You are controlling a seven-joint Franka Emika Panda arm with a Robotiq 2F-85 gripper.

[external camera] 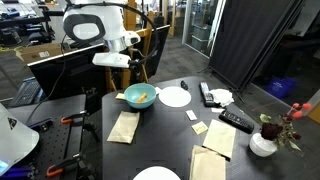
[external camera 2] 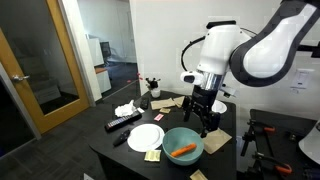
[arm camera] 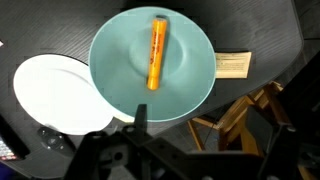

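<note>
A teal bowl stands on the black table with an orange marker lying in it. In both exterior views my gripper hangs a little above the bowl, off to its side, touching nothing. Its jaws stand apart and hold nothing. In the wrist view the gripper comes in from the bottom, with one dark finger just below the bowl's rim. The marker lies near the bowl's middle.
A white plate touches the bowl's side; another plate lies beyond. Brown napkins, remotes, a small card and a flower vase are on the table. A wooden easel stands past the table edge.
</note>
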